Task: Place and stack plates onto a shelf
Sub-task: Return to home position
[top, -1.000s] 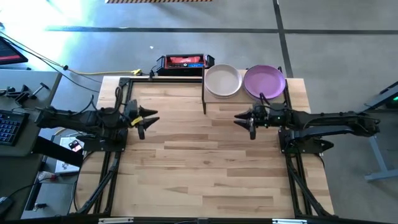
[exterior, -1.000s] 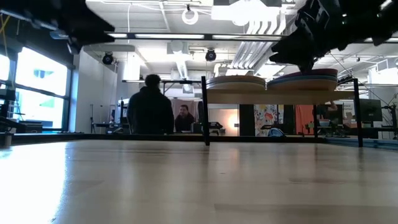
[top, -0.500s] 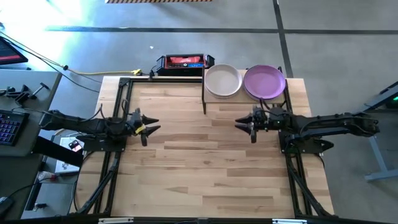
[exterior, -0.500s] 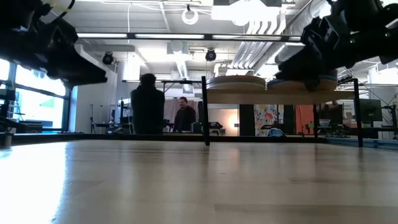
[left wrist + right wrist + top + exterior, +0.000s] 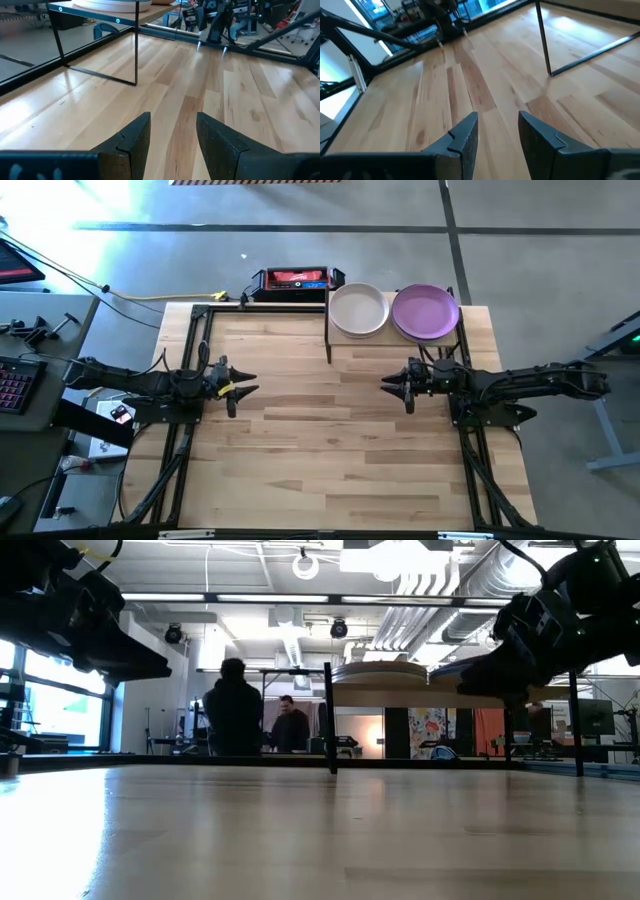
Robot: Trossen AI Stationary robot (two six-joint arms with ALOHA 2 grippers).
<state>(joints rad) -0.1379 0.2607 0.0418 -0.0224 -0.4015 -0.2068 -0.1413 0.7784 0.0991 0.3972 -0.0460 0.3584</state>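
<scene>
At the far right corner of the table (image 5: pixel 320 460), the shelf (image 5: pixel 391 337) carries two stacks side by side; an off-white plate (image 5: pixel 358 310) tops the left stack and a purple plate (image 5: pixel 426 311) tops the right; both sit square on the board, exactly as they did a second ago.

What has changed is the arms. The right gripper (image 5: pixel 387 386), which hung close in front of the shelf a second ago, has come down lower and still hangs just in front of the shelf; its wrist view shows the fingers parted with only bare wood between them, so it is released and carries nothing. The left gripper (image 5: pixel 250 384) has likewise come down lower; its fingers are also spread and empty, well apart from the shelf.

No plate lies on the tabletop in the high view; every plate in sight is on the shelf. Judging from that, the stacking looks finished and both arms are only lowering to rest; nothing remains to grasp.
</scene>
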